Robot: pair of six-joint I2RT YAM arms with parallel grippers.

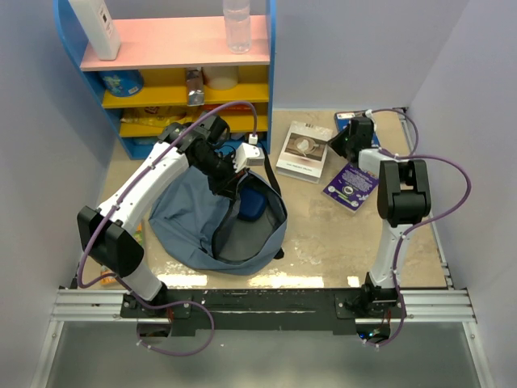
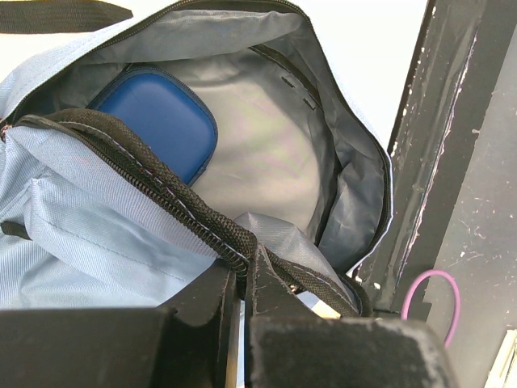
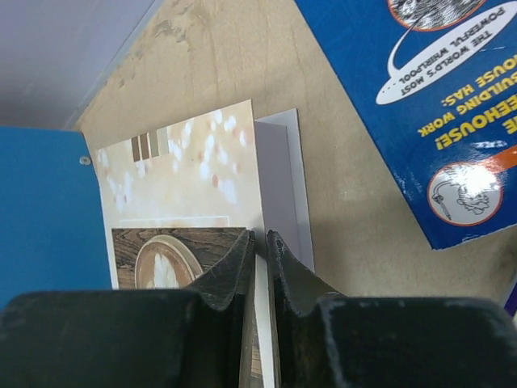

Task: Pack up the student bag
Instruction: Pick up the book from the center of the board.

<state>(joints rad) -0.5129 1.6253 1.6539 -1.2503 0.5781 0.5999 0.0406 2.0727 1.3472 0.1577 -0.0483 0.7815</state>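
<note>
Student bag (image 1: 190, 234) rim in left gripper (image 2: 245, 263) pinch, blue case (image 2: 157, 121) half-hidden; right gripper (image 3: 260, 238) closing on book (image 3: 186, 186) cover.

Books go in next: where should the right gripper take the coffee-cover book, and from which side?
Pinch the coffee-cover book at its thin edge nearest the right gripper, coming from the right. It lies flat, so only an edge fits between the jaws, which close on it there.

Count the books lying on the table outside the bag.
3. The coffee-cover book lies far centre, its edge between the right hand's jaws; a blue book lies right of it by the back wall; a purple book lies beside the right arm. The arm may hide more.
</note>
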